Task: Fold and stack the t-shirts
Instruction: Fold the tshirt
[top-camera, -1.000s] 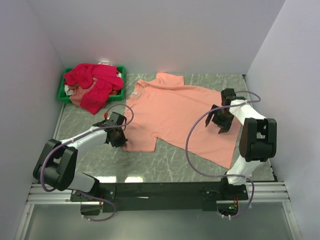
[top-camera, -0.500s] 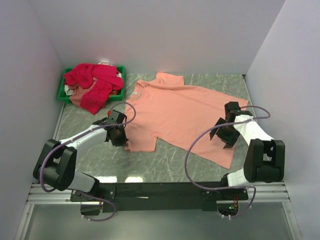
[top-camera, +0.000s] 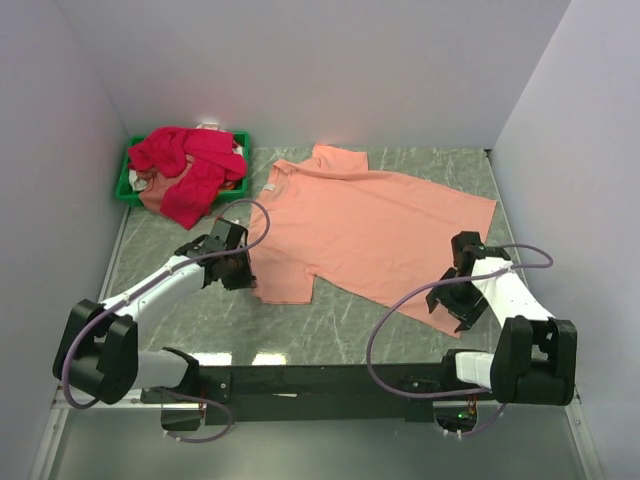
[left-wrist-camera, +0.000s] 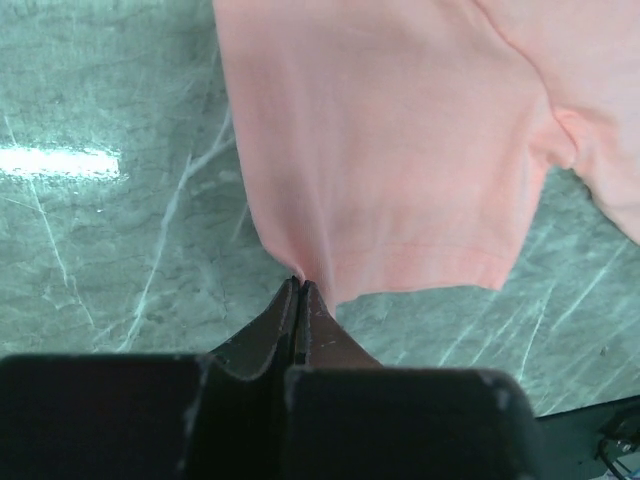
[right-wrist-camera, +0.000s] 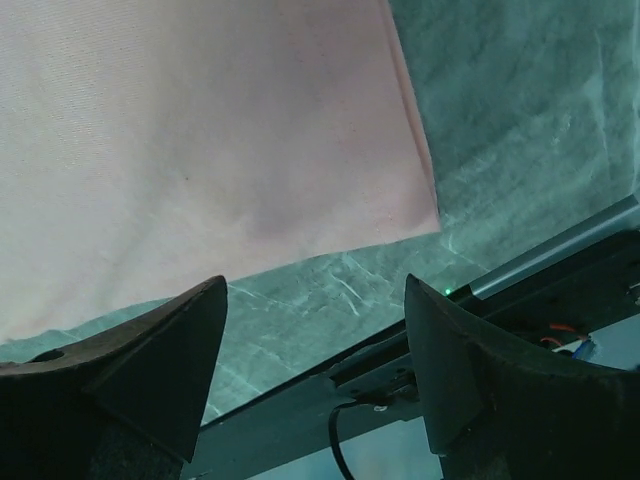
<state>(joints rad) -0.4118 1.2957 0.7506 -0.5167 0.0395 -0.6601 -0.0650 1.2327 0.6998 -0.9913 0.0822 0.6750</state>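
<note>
A salmon-peach t-shirt (top-camera: 370, 230) lies spread flat across the middle of the table. My left gripper (top-camera: 240, 274) is at the near corner of its left sleeve. In the left wrist view the gripper (left-wrist-camera: 300, 284) is shut on the puckered edge of the sleeve (left-wrist-camera: 400, 150). My right gripper (top-camera: 457, 304) hangs open over the shirt's near right hem corner. In the right wrist view this gripper (right-wrist-camera: 315, 290) has only bare table between its fingers, just short of the hem (right-wrist-camera: 200, 130). Crimson-pink t-shirts (top-camera: 188, 165) are piled at the back left.
The crimson pile fills and spills over a small green bin (top-camera: 128, 186). White walls close the left, back and right sides. A black rail (top-camera: 320, 380) with the arm bases and loose cables runs along the near table edge, close below the right gripper.
My right gripper has moved from over the shirt's right side toward the near edge, down to the hem corner. The left gripper has stayed shut at the sleeve and shifted only slightly.
</note>
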